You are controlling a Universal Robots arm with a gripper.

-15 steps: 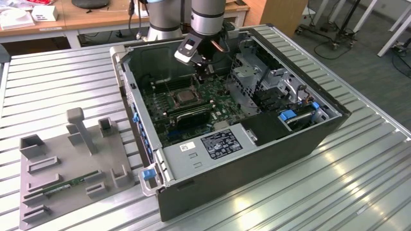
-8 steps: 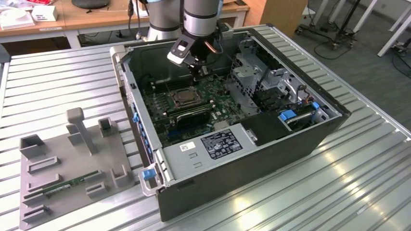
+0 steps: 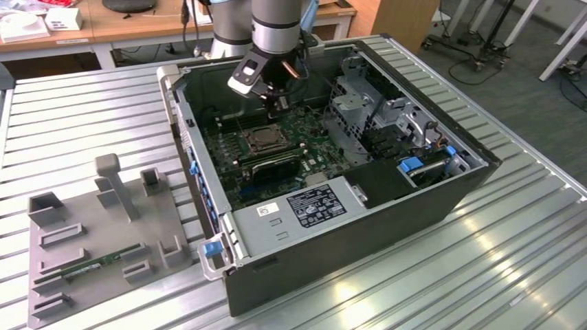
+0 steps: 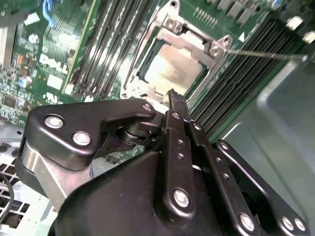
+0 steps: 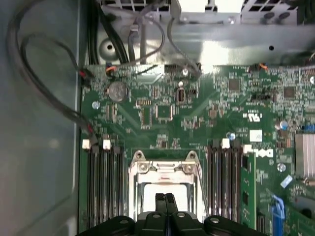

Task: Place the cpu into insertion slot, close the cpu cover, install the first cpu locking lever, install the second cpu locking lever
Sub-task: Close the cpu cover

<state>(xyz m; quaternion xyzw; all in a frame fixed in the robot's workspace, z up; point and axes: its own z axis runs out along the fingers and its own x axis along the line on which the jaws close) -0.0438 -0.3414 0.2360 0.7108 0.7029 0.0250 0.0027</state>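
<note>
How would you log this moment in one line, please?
end effector: shut, above cpu cover | cpu: seated under cover | locking lever: unlatched

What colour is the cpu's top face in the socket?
Pale silver-tan metal; the cpu shows best in the second wrist view.

One cpu (image 4: 172, 73), one cpu cover (image 4: 189, 42), one case (image 3: 385, 227), perhaps one memory stick (image 3: 101, 263).
</note>
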